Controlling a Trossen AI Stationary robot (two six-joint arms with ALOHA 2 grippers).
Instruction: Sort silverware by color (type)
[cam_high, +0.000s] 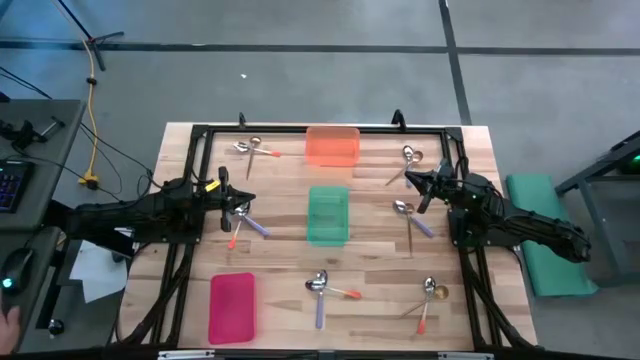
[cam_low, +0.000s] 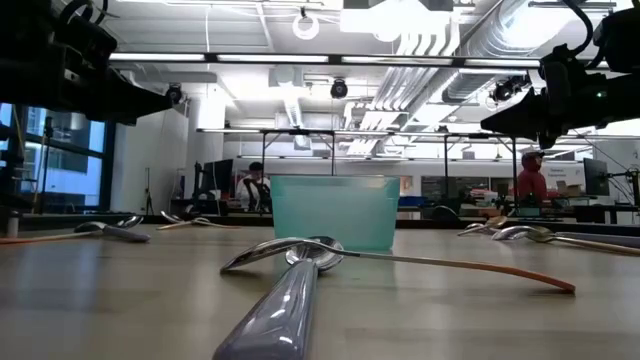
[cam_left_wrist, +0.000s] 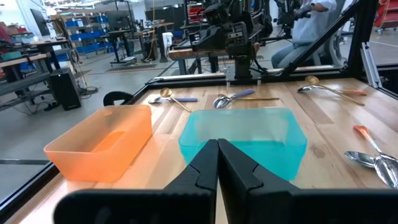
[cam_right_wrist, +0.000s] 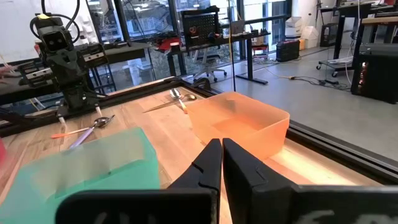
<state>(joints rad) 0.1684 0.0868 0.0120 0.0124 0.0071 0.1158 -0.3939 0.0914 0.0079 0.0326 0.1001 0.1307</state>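
Silverware: spoons lie scattered in crossed pairs over the desk (cam_high: 280, 250), none yet in a tray; a pair (cam_high: 243, 222) lies just beside the left hand, another pair (cam_high: 410, 218) just beside the right hand, more near the far edge (cam_high: 255, 150) and near edge (cam_high: 325, 290).
Desk: wooden, with a black frame round it.
Trays: orange tray (cam_high: 332, 146) at the far middle, green tray (cam_high: 327, 215) at the centre, pink-red tray (cam_high: 232, 305) near the left front; each looks empty.
Left hand (cam_high: 232, 203): hovers over the left side, fingers pressed together, gripping nothing.
Right hand (cam_high: 420, 185): hovers over the right side, fingers likewise closed and empty.
Step in hand: likely the first pick.
Doing it well: part the fingers before coming down; take one spoon by its thin handle, clear of the crossing point, so its partner does not drag along.
Risk: flat handles may slip from the grasp.
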